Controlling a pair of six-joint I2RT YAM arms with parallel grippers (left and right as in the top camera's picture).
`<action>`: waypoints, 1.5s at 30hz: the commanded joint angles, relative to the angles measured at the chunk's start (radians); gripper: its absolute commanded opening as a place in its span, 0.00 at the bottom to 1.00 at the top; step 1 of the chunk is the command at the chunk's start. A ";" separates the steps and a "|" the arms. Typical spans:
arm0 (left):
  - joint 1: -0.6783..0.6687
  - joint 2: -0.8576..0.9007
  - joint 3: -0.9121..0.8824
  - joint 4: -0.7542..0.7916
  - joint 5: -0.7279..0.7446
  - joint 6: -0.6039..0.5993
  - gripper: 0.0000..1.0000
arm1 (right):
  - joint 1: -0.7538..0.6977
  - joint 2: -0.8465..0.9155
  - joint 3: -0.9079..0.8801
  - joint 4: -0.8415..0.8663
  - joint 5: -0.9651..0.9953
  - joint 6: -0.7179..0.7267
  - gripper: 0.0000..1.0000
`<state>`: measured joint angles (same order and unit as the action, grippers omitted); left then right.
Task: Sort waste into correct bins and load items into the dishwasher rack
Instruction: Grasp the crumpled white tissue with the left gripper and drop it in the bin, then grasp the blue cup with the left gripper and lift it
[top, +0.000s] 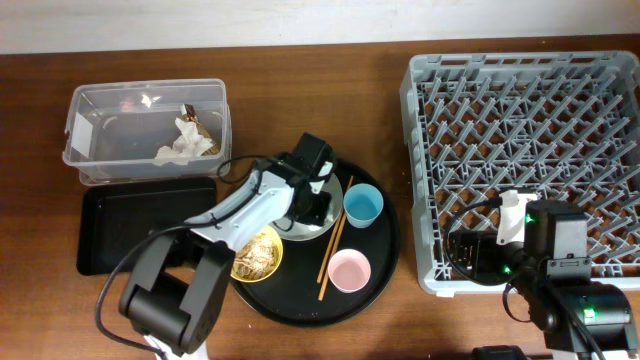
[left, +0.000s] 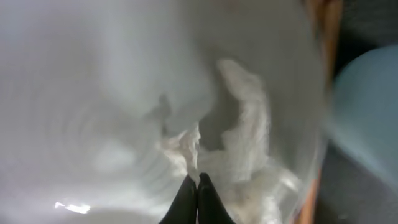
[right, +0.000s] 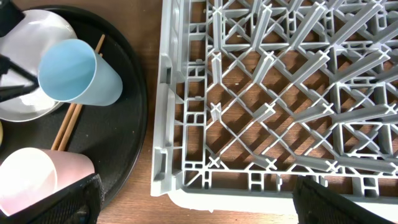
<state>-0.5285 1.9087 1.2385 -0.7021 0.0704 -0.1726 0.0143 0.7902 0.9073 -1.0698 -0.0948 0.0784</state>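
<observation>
On the grey-green plate (left: 87, 93), the left gripper (left: 197, 186) had its fingers pressed together at a fold of the crumpled white tissue (left: 245, 137). It seemed to be pinching the tissue, probably to carry it to the clear tub (top: 90, 110), where other tissue lay. The blue cup (top: 362, 205) stood just beside the plate on the round black tray (top: 380, 235), with the chopsticks (top: 331, 248) alongside. Neither blocked a lift straight up. The right gripper (right: 196, 193) hung spread open and empty over the near edge of the dishwasher rack (top: 412, 180).
</observation>
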 joint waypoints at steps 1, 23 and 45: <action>0.086 -0.033 0.072 -0.080 -0.099 0.009 0.00 | -0.003 -0.003 0.021 0.002 -0.002 0.005 0.98; 0.570 -0.197 0.230 0.102 -0.074 0.009 0.59 | -0.003 -0.003 0.021 -0.001 -0.002 0.005 0.98; -0.092 0.000 0.217 -0.002 0.091 -0.078 0.61 | -0.003 -0.003 0.021 -0.002 -0.002 0.005 0.98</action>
<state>-0.6003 1.8397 1.4624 -0.7223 0.1513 -0.2058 0.0143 0.7902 0.9073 -1.0710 -0.0948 0.0792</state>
